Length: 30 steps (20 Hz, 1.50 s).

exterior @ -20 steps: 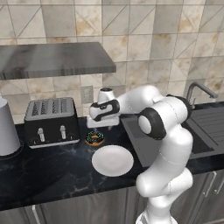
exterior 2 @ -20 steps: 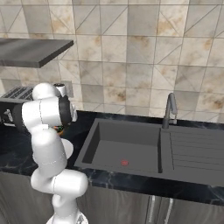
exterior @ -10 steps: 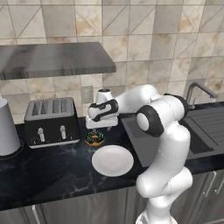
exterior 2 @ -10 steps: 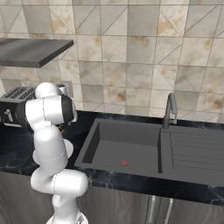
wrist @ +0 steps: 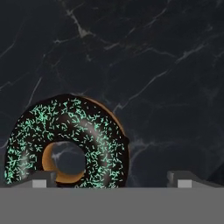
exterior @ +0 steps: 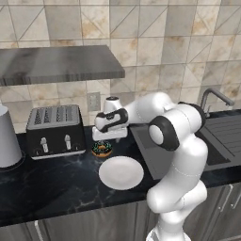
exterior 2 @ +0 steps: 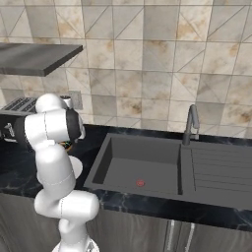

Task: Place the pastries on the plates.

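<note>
Directly under the gripper (exterior: 104,140), on the dark marble counter (exterior: 56,181), lies the donut (exterior: 101,148), flat on its underside with its sprinkled chocolate glaze facing up. The hand points straight down over it, which suits a grasp from above: a ring lying flat offers its outer edges to two fingers that come down on either side. The jaws stand spread wide and hold nothing.

Seen from the hand camera, the donut (wrist: 65,142) is not centred between the fingertips. It lies toward one side, so that one fingertip (wrist: 43,178) stands over the ring near its hole, while the other fingertip (wrist: 185,178) stands over bare counter (wrist: 166,65), apart from the glaze. As I judge it, the hand would need to shift sideways toward the donut before closing, or one finger would land on the pastry instead of beside it.

Just beyond the donut, on the side nearer the counter's front edge, sits the white plate (exterior: 121,172), close to the pastry but not touching it. That short gap seems to make it the natural place to set the donut down. Beside the gripper, along the counter, stands a toaster (exterior: 55,130), near enough that the hand has little room on that side. A sink (exterior 2: 142,167) lies off toward the arm's other side.
</note>
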Available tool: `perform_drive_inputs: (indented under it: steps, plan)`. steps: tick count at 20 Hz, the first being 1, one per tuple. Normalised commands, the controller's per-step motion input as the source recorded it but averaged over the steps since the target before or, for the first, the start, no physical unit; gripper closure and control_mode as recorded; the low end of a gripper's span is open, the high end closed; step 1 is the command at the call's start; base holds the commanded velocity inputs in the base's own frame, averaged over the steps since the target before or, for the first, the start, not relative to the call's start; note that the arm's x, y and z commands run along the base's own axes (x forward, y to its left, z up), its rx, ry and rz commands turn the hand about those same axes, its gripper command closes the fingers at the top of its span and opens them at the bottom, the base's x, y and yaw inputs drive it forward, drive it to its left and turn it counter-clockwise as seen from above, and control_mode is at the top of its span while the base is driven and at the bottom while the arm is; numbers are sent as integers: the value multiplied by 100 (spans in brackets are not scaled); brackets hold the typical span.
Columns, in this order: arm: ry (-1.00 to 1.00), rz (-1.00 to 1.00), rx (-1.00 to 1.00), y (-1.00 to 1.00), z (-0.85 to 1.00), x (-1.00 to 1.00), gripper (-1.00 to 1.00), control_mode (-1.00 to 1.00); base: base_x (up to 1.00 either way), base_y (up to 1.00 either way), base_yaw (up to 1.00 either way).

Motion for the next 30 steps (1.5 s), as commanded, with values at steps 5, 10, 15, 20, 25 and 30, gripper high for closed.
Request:
perform_drive_inputs:
  steps: [5, 10, 15, 20, 25, 30]
  plan:
    - [1, 0, 0, -4, -11, 4, -100, -100, 0, 0, 0]
    - [4, 0, 0, -7, -17, 0, -100, -100, 0, 0, 0]
    - [8, 0, 0, 0, -19, 1, -100, -100, 0, 0, 0]
    - [7, 0, 0, 0, -11, 15, -100, -100, 0, 0, 0]
    - [6, 0, 0, 0, -8, 21, -100, -100, 0, 0, 0]
    - [7, 0, 0, 0, -13, 5, -100, -100, 0, 0, 0]
